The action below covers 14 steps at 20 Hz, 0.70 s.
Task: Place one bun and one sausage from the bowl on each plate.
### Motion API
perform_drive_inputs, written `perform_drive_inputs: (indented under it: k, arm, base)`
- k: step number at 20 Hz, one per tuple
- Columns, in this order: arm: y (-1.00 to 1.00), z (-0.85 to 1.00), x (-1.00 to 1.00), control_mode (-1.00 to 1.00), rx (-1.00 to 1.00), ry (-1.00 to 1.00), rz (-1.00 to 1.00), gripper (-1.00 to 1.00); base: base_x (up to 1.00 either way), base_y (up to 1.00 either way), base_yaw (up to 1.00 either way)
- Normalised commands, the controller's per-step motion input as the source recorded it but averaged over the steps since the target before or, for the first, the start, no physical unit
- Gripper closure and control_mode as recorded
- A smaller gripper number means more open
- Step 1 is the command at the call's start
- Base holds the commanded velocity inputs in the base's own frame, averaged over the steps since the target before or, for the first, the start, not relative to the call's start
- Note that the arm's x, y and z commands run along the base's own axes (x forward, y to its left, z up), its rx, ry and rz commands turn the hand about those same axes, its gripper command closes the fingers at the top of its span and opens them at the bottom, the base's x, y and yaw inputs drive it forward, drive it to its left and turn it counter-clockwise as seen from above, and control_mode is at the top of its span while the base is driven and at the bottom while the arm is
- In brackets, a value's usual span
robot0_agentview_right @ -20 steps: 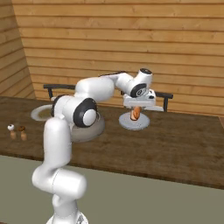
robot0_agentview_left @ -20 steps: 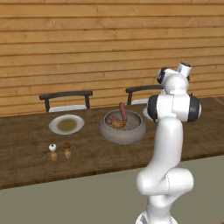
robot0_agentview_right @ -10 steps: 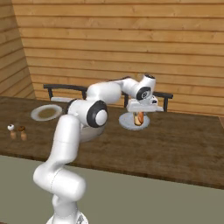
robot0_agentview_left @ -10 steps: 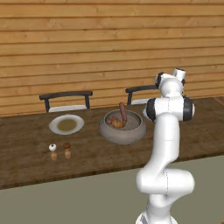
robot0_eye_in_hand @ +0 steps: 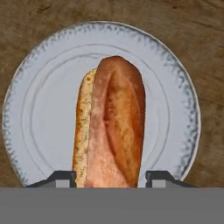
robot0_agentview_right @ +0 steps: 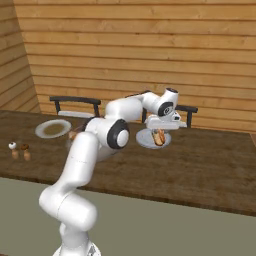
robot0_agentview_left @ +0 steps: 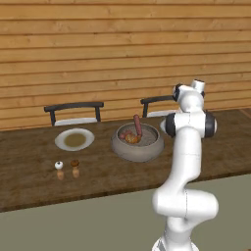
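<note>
Hovering the end effector (robot0_eye_in_hand: 111, 175) right over the white plate (robot0_eye_in_hand: 39, 87), fingers spread either side of the bun (robot0_eye_in_hand: 116, 127), lying lengthways straight ahead on that plate, basically let go.

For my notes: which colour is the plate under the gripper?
White, with a faint grey speckled rim; the plate shows best in the hand view.

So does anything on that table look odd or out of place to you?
One thing: a sausage stands nearly upright in the bowl, poking above its rim. The bun sits on the white plate.
</note>
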Motion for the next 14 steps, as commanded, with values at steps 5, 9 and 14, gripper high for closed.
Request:
perform_drive_inputs:
  k: [5,9,14]
  arm:
    - [0.00,0.00,0.25,-1.00,0.00,0.00,0.00,-1.00]
    - [0.07,0.26,-0.10,-1.00,-0.03,0.00,-0.02,-1.00]
    - [0.52,0.17,-0.84,-1.00,-0.06,-0.11,0.03,-1.00]
  base:
    - [0.00,0.00,0.00]
    - [0.00,0.00,0.00]
    - [0.00,0.00,0.00]
